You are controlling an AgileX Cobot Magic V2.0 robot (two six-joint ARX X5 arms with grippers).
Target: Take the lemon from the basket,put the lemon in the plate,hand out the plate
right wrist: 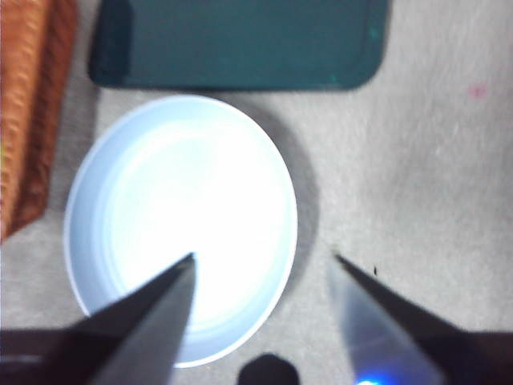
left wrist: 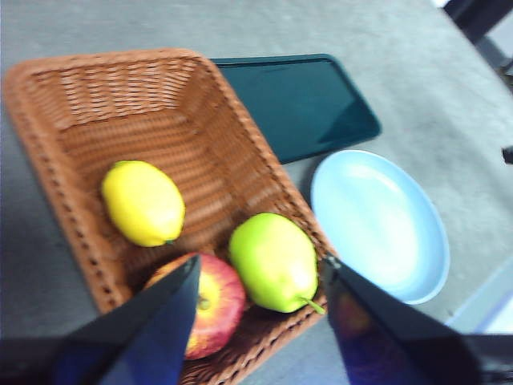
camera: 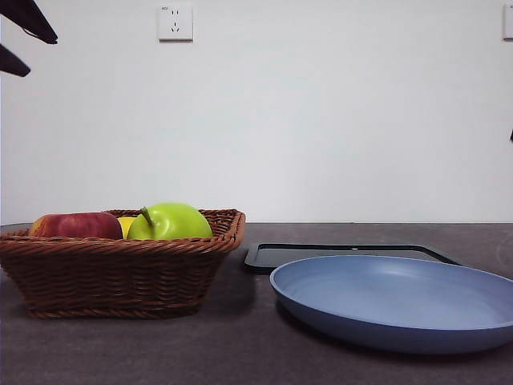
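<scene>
The left gripper (left wrist: 260, 277) has two black, wedge-shaped jaws tapering to points, with a bluish sheen; the right gripper (right wrist: 264, 261) looks alike, its jaws greyer, a blue glint near one base

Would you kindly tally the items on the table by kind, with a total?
Lemon: 1
Green apple: 1
Red apple: 1
Basket: 1
Plate: 1
Black tray: 1
Total: 6
</scene>
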